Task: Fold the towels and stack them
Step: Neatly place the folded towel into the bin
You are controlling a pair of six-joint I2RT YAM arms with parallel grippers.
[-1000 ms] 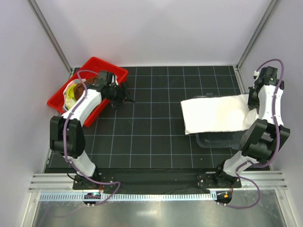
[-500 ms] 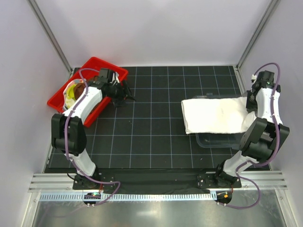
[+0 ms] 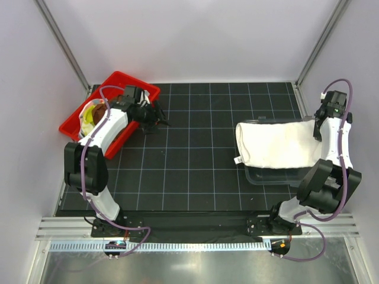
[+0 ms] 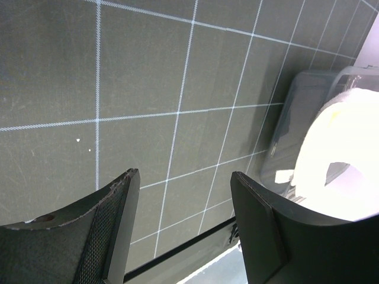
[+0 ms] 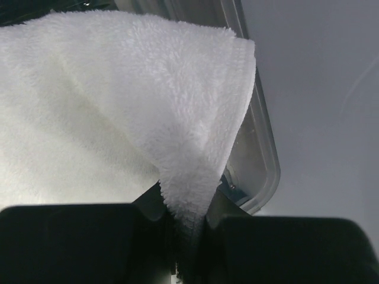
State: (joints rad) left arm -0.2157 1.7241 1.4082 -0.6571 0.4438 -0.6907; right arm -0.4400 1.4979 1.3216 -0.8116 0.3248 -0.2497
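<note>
Left gripper [image 4: 185, 180]: jaws wide apart with nothing between them; it hangs over bare table [image 3: 195, 160] just beside the right rim of the tray [image 3: 127, 78].
Right gripper [image 5: 185, 231]: closed on the white towel [image 3: 275, 144], a fold of its edge pinched between the two fingers; it sits at the far right of the table, by the side wall.
White towel: spread out flat-ish on the right side of the table, lying over the far part of the bin [image 3: 269, 176]; its right end rises to the right gripper. A small tag shows at its near-left corner.
Bin: clear plastic, on the table in front of the right arm; its near part shows from under the towel.
Tray: red, set at an angle in the far-left corner of the table.
Brown towel [image 3: 100, 110]: bunched in the tray, partly hidden by the left arm.
Yellow-green towel [image 3: 89, 116]: crumpled in the tray, touching the brown one on its left side.
</note>
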